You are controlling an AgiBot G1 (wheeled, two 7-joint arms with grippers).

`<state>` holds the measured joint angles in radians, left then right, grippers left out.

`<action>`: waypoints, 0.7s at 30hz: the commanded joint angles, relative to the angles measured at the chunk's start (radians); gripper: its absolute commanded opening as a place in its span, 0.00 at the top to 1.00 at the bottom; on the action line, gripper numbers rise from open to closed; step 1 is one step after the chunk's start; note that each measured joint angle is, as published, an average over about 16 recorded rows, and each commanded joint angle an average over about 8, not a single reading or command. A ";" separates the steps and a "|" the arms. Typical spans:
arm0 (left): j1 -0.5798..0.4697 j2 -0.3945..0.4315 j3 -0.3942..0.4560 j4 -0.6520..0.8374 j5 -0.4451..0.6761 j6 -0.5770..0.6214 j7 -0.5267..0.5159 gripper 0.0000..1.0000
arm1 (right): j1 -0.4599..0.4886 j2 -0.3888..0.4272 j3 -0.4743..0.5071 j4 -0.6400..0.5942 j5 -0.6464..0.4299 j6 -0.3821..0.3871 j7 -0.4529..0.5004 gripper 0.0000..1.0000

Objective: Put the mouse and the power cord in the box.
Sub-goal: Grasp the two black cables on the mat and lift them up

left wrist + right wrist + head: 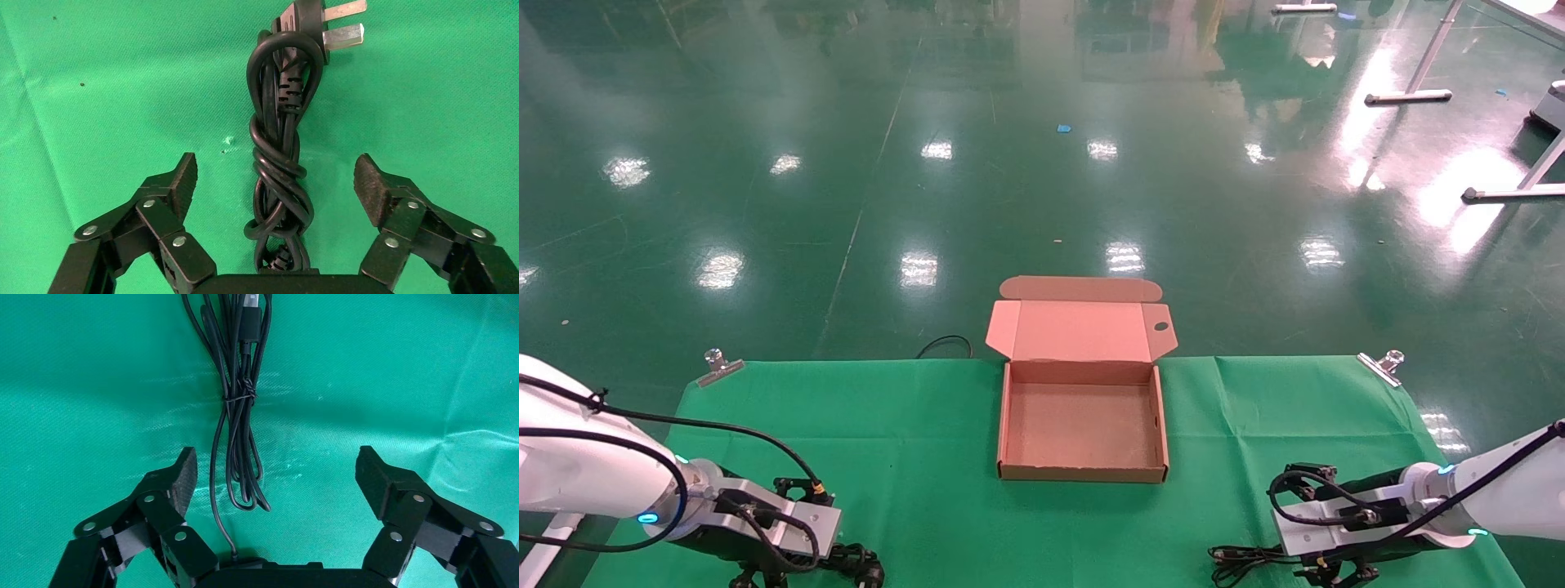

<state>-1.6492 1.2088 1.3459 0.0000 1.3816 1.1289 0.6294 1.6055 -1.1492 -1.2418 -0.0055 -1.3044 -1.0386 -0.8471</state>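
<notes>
Box (1082, 425) lies open in the head view. Left gripper (278, 184), fingers spread, straddles the cord (278, 153); right gripper (278, 478), also spread, straddles the mouse cable (238, 416).

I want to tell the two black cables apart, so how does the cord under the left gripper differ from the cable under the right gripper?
The power cord is thick and wound around itself, while the mouse's cable is thin and pinched by a small tie. The power cord ends in a chunky plug with flat metal pins; the mouse's cable shows only a slim connector. Both are black, bundled, lying on the green cloth between the open fingers of the left gripper and right gripper.
</notes>
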 commanded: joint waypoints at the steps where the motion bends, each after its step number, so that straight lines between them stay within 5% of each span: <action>1: 0.000 0.000 0.000 0.000 0.000 0.000 0.000 1.00 | 0.000 0.000 0.000 0.000 0.000 0.000 0.000 1.00; 21: -0.001 0.001 0.001 0.001 0.001 0.002 -0.001 1.00 | 0.000 0.000 0.001 0.001 0.001 -0.002 -0.001 1.00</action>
<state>-1.6503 1.2097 1.3465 0.0011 1.3823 1.1310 0.6280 1.6058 -1.1491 -1.2404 -0.0048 -1.3031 -1.0401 -0.8484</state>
